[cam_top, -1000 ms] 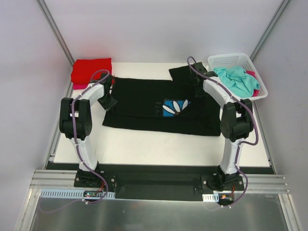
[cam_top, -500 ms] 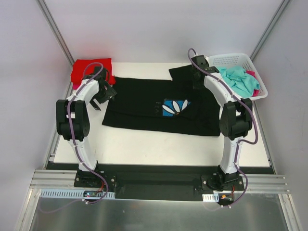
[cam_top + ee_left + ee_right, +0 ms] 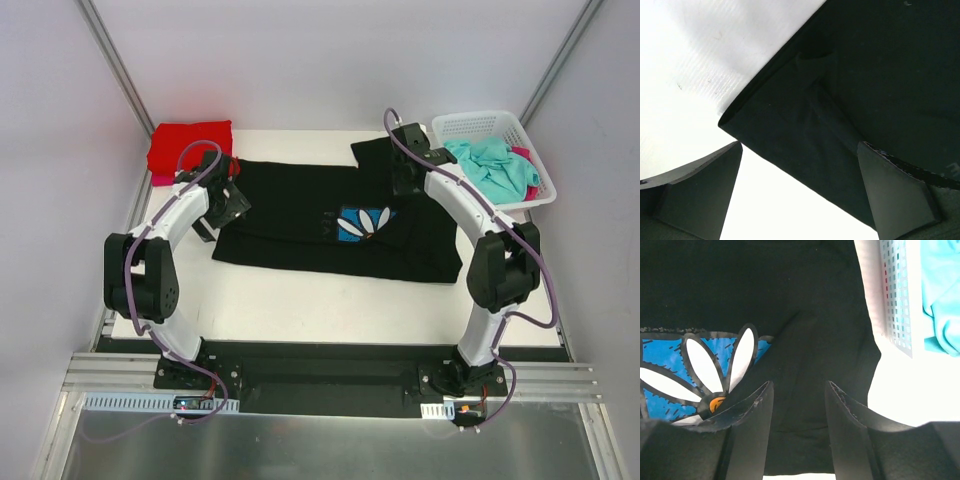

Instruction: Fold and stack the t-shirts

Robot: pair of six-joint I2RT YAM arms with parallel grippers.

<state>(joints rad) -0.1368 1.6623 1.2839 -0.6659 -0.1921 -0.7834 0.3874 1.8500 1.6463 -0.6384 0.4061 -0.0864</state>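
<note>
The black t-shirt [image 3: 300, 215] is laid out on the middle of the table [image 3: 300, 300], with the daisy print [image 3: 365, 222] turned up. Over its left edge the left gripper [image 3: 799, 150] is held wide apart, and nothing is grasped. The right gripper [image 3: 799, 386] is half parted above the cloth beside the daisy print, and nothing is seen between its fingers. Both arms are stretched forward.

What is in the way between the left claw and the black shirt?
Nothing visible. The left gripper hangs open right over an edge of the black shirt, and only bare cloth and white table show between its jaws.
</note>
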